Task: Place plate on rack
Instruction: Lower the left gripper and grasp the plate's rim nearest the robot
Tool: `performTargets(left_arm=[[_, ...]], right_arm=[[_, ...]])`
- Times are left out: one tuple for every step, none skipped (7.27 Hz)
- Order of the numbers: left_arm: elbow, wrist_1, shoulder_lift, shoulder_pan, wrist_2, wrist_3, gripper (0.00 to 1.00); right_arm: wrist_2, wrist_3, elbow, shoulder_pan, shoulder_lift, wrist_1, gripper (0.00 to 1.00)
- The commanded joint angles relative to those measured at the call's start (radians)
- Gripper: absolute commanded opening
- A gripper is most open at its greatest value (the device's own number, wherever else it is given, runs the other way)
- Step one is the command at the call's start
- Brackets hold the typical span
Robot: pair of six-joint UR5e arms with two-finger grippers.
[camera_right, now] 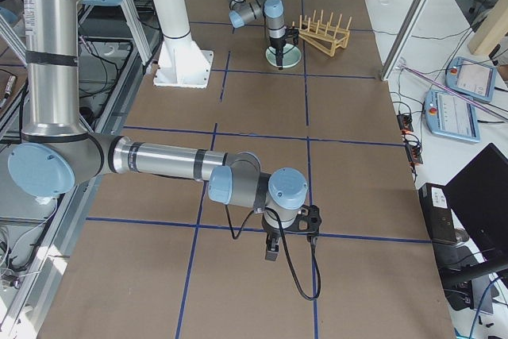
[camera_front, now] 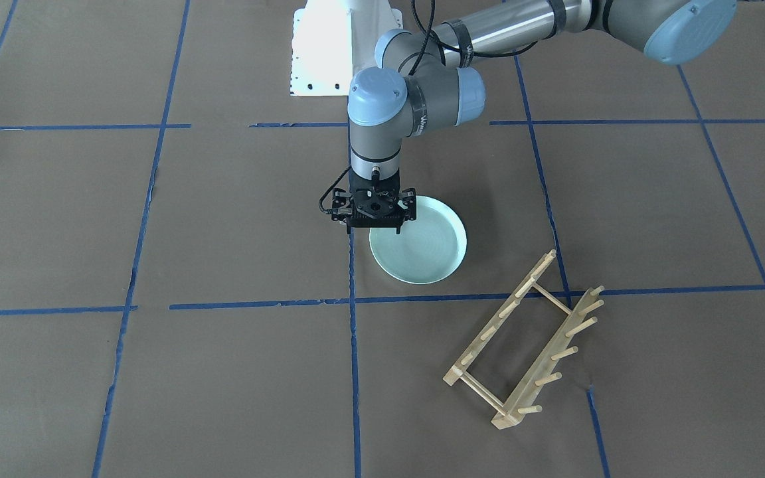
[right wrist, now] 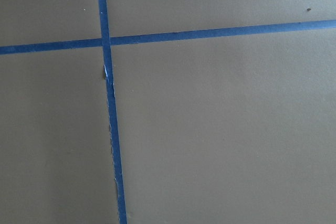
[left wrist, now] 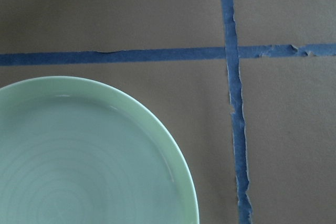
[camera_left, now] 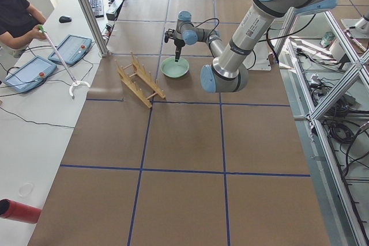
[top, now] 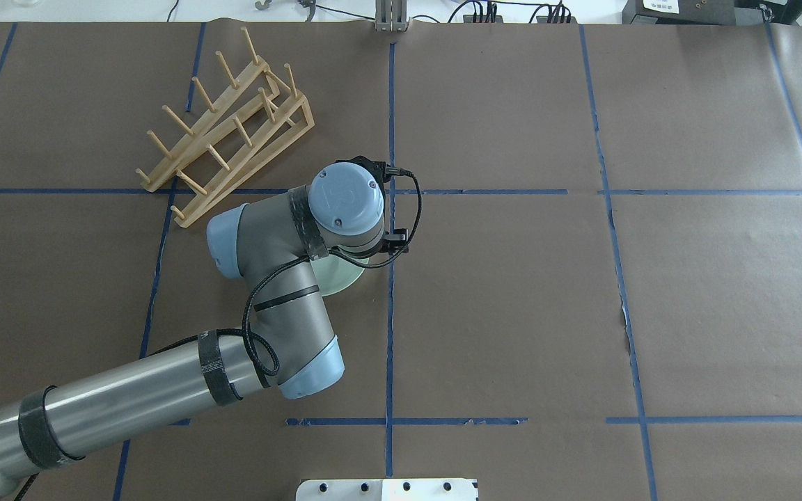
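The pale mint-green plate (camera_front: 422,247) lies flat on the brown paper-covered table. Only a sliver of it shows under the arm in the overhead view (top: 342,278), and it fills the lower left of the left wrist view (left wrist: 79,166). My left gripper (camera_front: 374,222) points straight down just above the plate's rim on the robot's right; its fingers are open. The light-wood rack (camera_front: 543,368) stands empty, beside the plate, at the far left in the overhead view (top: 246,168). My right gripper (camera_right: 272,253) hangs over bare table far from both; it is open.
Blue tape lines (camera_front: 352,372) cross the table in a grid. The white robot base plate (camera_front: 319,53) is at the robot's edge. A seated operator (camera_left: 14,18) holds a long stick beside two tablets on the side table beyond the rack.
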Motion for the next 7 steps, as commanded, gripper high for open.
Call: performTargets(left_arm=[[0.004,-0.005,0.000,-0.001,0.000,-0.001,0.78],[0.004,-0.005,-0.002,-0.001,-0.002,-0.001,0.66],[0.004,-0.005,-0.002,-0.001,-0.002,-0.001,0.59],[0.004,-0.006,-0.002,-0.001,-0.002,-0.001,0.59],[0.005,-0.006,-0.002,-0.001,-0.003,-0.001,0.59],[0.007,-0.012,0.000,-0.001,-0.003,0.000,0.59],[0.012,-0.014,-0.002,-0.001,-0.003,0.000,0.57]], right_arm=[[0.000,0.000,0.000,0.000,0.000,0.000,1.00],[0.000,0.000,0.000,0.000,0.000,0.000,1.00],[0.000,0.000,0.000,0.000,0.000,0.000,1.00],[0.000,-0.002,0.000,0.000,0.000,0.000,1.00],[0.000,0.000,0.000,0.000,0.000,0.000,1.00],[0.000,0.000,0.000,0.000,0.000,0.000,1.00],[0.000,-0.002,0.000,0.000,0.000,0.000,1.00]])
